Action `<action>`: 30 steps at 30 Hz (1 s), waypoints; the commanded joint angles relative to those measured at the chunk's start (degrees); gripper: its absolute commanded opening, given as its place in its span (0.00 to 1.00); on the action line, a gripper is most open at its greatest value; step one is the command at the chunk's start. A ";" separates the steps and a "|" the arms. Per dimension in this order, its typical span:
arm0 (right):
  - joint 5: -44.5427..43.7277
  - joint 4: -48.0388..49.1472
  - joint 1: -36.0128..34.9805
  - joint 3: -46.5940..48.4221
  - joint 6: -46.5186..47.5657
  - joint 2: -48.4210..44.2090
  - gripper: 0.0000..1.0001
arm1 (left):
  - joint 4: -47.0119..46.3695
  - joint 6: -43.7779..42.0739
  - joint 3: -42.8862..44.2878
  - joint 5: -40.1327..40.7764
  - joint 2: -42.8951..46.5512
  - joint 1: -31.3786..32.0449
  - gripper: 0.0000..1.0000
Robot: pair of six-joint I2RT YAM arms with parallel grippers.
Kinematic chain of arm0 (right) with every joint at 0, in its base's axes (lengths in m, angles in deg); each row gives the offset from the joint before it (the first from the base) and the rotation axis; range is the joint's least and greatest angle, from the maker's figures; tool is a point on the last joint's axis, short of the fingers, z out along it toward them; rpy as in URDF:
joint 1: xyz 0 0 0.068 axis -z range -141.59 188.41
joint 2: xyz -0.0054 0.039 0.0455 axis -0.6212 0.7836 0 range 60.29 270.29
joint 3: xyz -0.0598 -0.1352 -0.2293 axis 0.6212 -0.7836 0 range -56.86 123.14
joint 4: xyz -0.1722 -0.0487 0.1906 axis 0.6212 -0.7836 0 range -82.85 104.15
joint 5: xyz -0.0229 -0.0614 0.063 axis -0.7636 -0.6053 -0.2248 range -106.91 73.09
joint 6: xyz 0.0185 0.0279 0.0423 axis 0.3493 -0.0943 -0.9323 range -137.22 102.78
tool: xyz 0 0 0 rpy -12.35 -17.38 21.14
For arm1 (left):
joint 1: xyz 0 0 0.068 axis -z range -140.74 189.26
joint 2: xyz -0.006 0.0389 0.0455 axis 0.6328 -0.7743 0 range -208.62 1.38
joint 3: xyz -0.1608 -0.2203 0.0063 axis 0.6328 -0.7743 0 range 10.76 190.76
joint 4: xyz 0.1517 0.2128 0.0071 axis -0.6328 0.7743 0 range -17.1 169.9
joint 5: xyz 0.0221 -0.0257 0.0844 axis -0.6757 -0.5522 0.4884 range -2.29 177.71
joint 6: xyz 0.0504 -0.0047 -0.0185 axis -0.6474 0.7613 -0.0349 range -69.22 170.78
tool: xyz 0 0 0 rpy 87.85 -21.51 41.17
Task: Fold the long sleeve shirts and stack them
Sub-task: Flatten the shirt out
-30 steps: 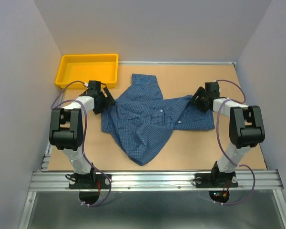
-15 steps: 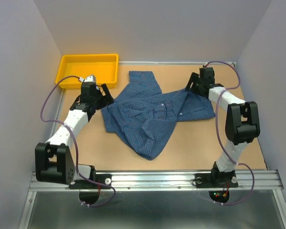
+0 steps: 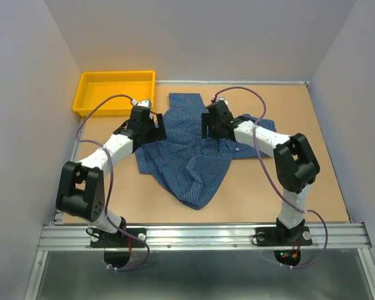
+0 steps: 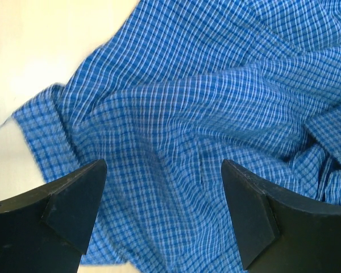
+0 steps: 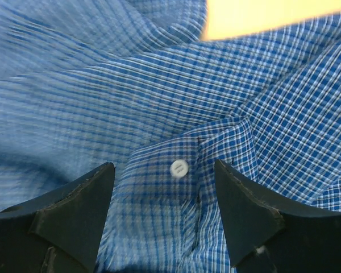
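A: Tan bench [image 3: 287, 187] inside pale grey walls, with a yellow tray [image 3: 115, 74] at the far left corner. Where's the garment?

B: The blue checked button-up shirt [image 3: 194, 156] lies rumpled across the middle of the bench, just right of the tray. One part trails toward the near edge and another spreads off to the right. It's not yet folded.

A: How will it handle?

B: I'd judge it light, thin and limp. It will sag and bunch, and one pinch will drag the rest along. The doubled edges look like the best holds: the buttoned front band with its pale button [image 5: 179, 168], or the thicker banded corner in the left wrist view, which may be a cuff.

A: And the left end effector [image 4: 162, 170]?

B: Its jaws are spread wide over wrinkled cloth near the shirt's left side, with nothing between them.

A: The right end effector [image 5: 163, 168]?

B: Also released. Its jaws stand apart either side of that button, over the shirt's upper middle, gripping nothing. That view is smeared on its left half, so I can't tell whether the tips touch the fabric.
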 commanded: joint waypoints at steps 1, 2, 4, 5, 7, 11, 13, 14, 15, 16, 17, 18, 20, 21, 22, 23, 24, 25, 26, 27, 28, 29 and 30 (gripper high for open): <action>-9.93 -4.12 -1.65 5.69 -1.69 4.83 0.76 | -0.92 -0.30 7.59 0.61 -3.69 1.36 0.94; -11.25 -4.73 -2.09 6.22 -1.69 5.53 0.76 | -0.40 -0.21 8.55 0.26 -5.97 1.53 0.95; -13.80 -5.96 -3.14 7.80 -1.43 7.55 0.75 | -0.04 -0.04 10.49 0.34 -8.18 1.88 0.95; -14.33 -6.32 -3.49 8.24 -1.25 8.08 0.74 | 0.13 0.14 11.02 0.52 -10.36 1.89 0.95; -14.77 -7.81 -3.59 8.60 -1.60 8.96 0.65 | 0.48 0.66 11.64 1.39 -13.36 1.89 0.95; -15.83 -8.34 -3.67 6.59 -1.87 6.26 0.27 | 0.14 1.46 10.76 2.98 -16.62 1.80 0.95; -17.06 -8.87 -3.59 5.27 -1.60 4.06 0.03 | 0.31 1.72 10.94 2.98 -17.41 1.80 0.95; -17.23 -9.04 -3.59 4.48 -1.60 2.74 0.01 | 0.40 2.16 11.02 3.33 -17.85 1.80 0.95; -17.58 -9.31 -3.59 2.47 -1.43 -0.41 0.01 | 0.40 2.33 11.02 3.68 -17.94 1.80 0.95; -17.67 -9.66 -3.59 1.58 -1.52 -2.00 0.01 | 0.40 2.51 10.94 3.95 -18.29 1.80 0.95; -17.67 -10.27 -3.59 0.35 -1.78 -3.76 0.01 | 0.40 2.69 10.85 4.21 -18.56 1.80 0.95; -17.41 -11.49 -3.59 -0.88 -2.13 -5.95 0.01 | 0.66 2.95 10.85 4.39 -18.73 1.80 0.95; -17.06 -13.25 -3.59 -5.10 -4.06 -12.89 0.00 | 0.92 3.13 10.94 4.65 -19.17 1.80 0.95; -16.28 -15.26 -3.59 -6.68 -5.89 -15.36 0.01 | 1.10 3.30 10.85 4.91 -19.26 1.80 0.95; -15.49 -16.59 -3.59 -10.35 -7.13 -20.60 0.01 | 1.27 3.39 10.85 5.09 -19.26 1.80 0.95; -13.56 -17.91 -3.59 -12.21 -8.36 -23.18 0.01 | 1.28 3.48 10.85 5.35 -19.26 1.80 0.95; -12.15 -20.36 -3.59 -16.76 -11.24 -25.64 0.01 | 1.36 3.65 10.94 5.53 -19.26 1.71 0.95; -10.40 -21.51 -3.67 -18.98 -12.93 -31.14 0.01 | 1.36 3.74 10.94 5.70 -19.26 1.71 0.95; -8.29 -22.66 -3.67 -21.52 -14.16 -33.72 0.01 | 1.45 3.92 10.94 5.79 -19.18 1.71 0.95; -3.40 -24.84 -3.59 -23.72 -17.31 -36.53 0.01 | 1.45 4.01 10.94 5.88 -19.09 1.71 0.95; -0.74 -26.00 -3.59 -25.66 -18.73 -38.91 0.01 | 1.54 4.18 10.94 5.97 -19.09 1.62 0.95; 4.60 -28.27 -3.67 -29.51 -20.14 -43.63 0.01 | 1.54 4.18 10.94 6.40 -18.83 1.62 0.95; 6.91 -29.60 -3.59 -30.85 -22.32 -45.77 0.01 | 1.54 4.18 10.85 6.58 -18.65 1.62 0.95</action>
